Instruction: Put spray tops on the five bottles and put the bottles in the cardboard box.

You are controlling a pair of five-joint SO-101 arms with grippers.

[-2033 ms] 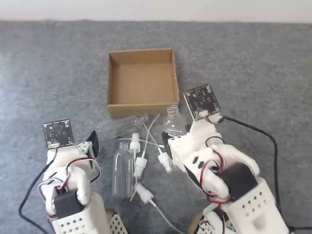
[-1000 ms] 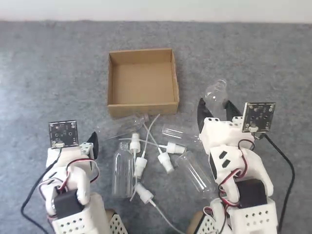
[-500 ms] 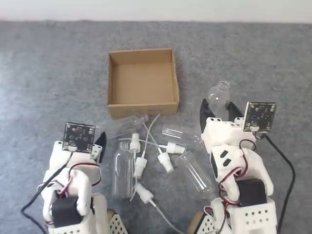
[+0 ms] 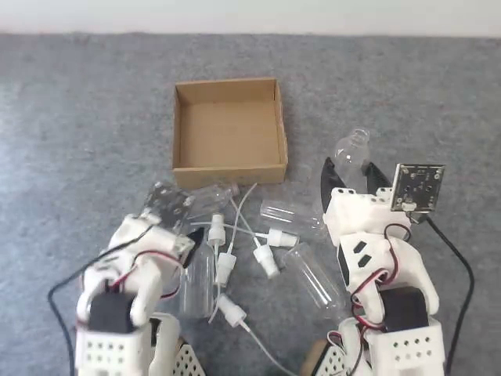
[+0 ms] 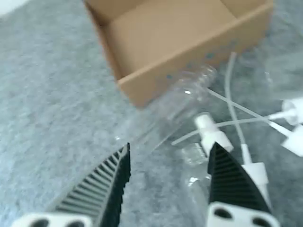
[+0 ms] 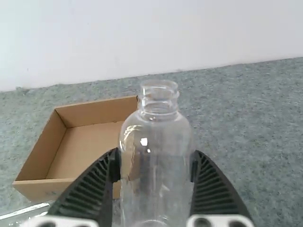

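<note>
My right gripper (image 4: 350, 174) (image 6: 154, 189) is shut on a clear, capless bottle (image 4: 351, 147) (image 6: 154, 137), held upright to the right of the cardboard box (image 4: 228, 129) (image 6: 80, 142). My left gripper (image 4: 184, 229) (image 5: 168, 165) is open, low over the pile in front of the box (image 5: 175, 42). Between its fingers lie a bottle (image 5: 184, 97) (image 4: 205, 200) along the box front and the neck of a second bottle (image 5: 194, 156) (image 4: 197, 274). A spray top (image 5: 208, 130) (image 4: 217, 231) lies beside them.
Two more clear bottles (image 4: 288, 215) (image 4: 317, 276) lie between the arms. Several white spray tops with long tubes (image 4: 266, 258) (image 4: 233, 311) are scattered among them. Grey carpet (image 4: 86, 117) surrounds the box, which is empty.
My left arm has swung forward and right, down over the bottles by the box front. My right arm lifted its bottle out of the pile and now holds it nearly still.
</note>
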